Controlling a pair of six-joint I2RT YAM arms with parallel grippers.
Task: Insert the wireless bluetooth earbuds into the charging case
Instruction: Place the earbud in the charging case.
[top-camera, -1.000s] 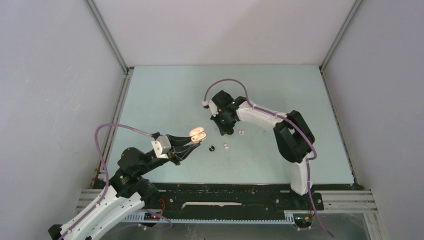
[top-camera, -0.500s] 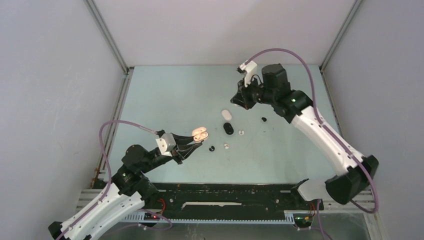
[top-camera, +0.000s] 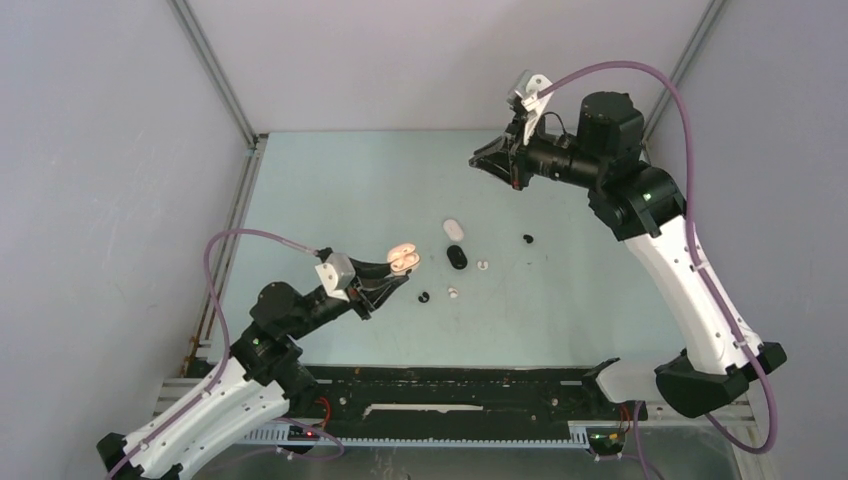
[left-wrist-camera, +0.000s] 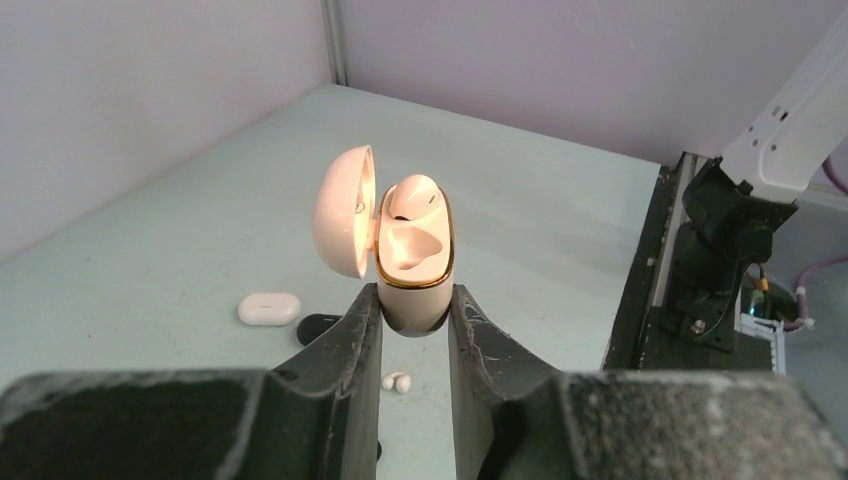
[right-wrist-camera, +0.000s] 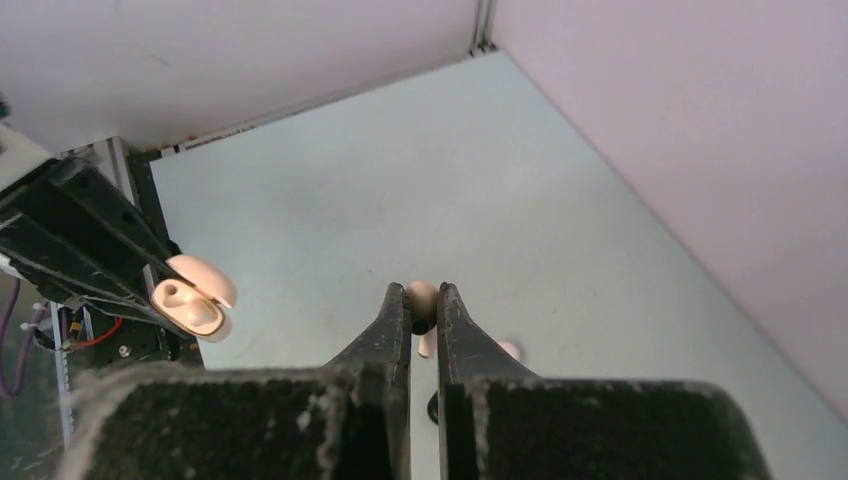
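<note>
My left gripper is shut on the base of a beige charging case with a gold rim and holds it above the table. Its lid is open to the left. One beige earbud sits in the far slot; the near slot shows empty. The case also shows in the top view. My right gripper is shut on a second beige earbud. It is raised high over the far middle of the table, well apart from the case.
On the table lie a white case, a black case, white earbuds and black earbuds. The black rail runs along the near edge.
My right arm has lifted from the table's middle almost straight up with the beige earbud in it. My left gripper has edged slightly forward with the open case.
</note>
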